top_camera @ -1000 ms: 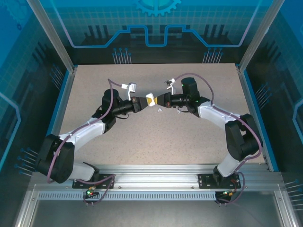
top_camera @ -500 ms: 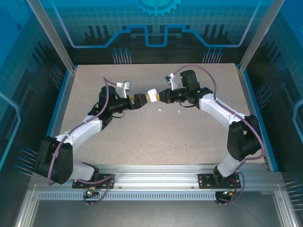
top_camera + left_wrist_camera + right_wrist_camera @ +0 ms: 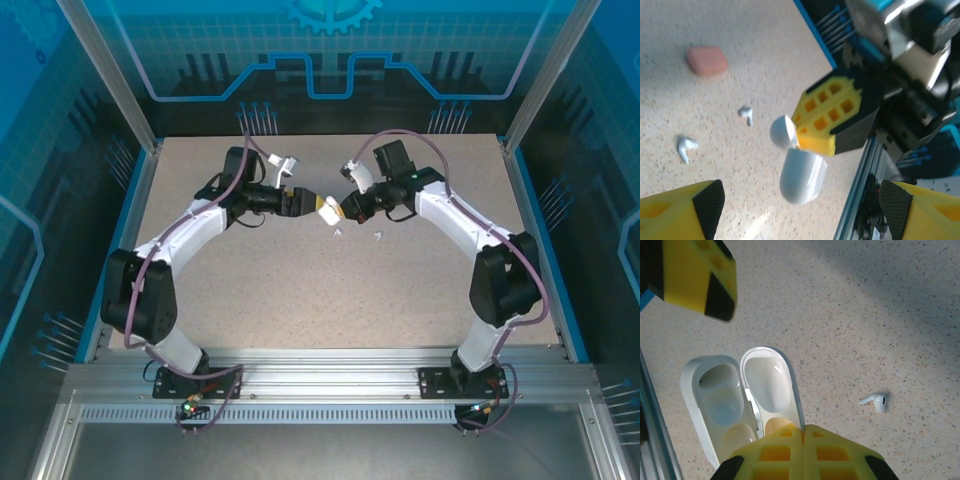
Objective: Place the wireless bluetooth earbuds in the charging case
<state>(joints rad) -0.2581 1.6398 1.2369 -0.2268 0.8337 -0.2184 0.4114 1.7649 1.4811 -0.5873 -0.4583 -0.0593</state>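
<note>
Left of centre above the speckled table (image 3: 300, 300), the left gripper (image 3: 303, 203) points toward the middle. Its yellow fingers (image 3: 677, 212) are spread wide and grip nothing. Just to its right, raised off the surface, is the white charging case (image 3: 801, 172), hinged open with lid and body side by side. The right gripper (image 3: 802, 432) has its fingers pressed together on the case's edge near the hinge, pinching it. On the table almost under the case lies one white earbud (image 3: 338, 234). A second white earbud (image 3: 378, 236) lies further right, apart from the first, so both are outside the case. In the left wrist view a salmon-pink case (image 3: 707, 61) rests on the table beyond the two earbuds.
</note>
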